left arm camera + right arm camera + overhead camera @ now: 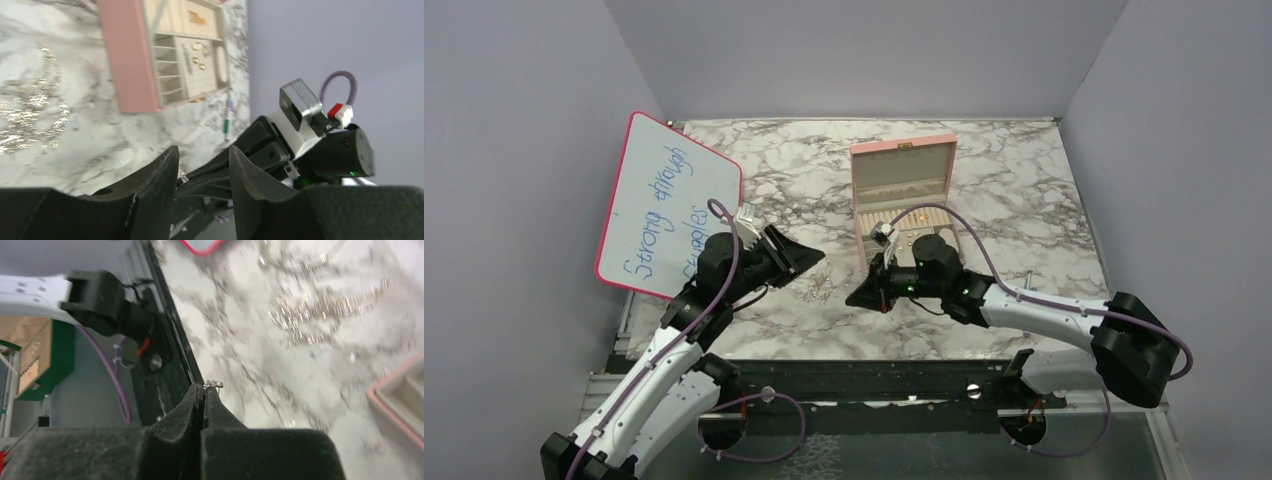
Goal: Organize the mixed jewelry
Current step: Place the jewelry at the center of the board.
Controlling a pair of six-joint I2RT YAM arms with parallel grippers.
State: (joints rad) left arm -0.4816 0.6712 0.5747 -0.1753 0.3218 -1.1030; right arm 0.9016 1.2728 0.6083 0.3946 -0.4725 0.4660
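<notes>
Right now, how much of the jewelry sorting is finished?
Partly done. Several gold pieces already sit in compartments of the pink box. The right pincer is shut on a tiny silver piece. The left pincer is open and empty. Left to sort: glittering chains lying loose on the marble table.

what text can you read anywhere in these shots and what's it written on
"Strong through": blue handwriting, first line on the pink-framed whiteboard.
Second line on the same board: partly hidden by the left arm, so not readable whole.
Marker pen: any print is too small to read.
</notes>
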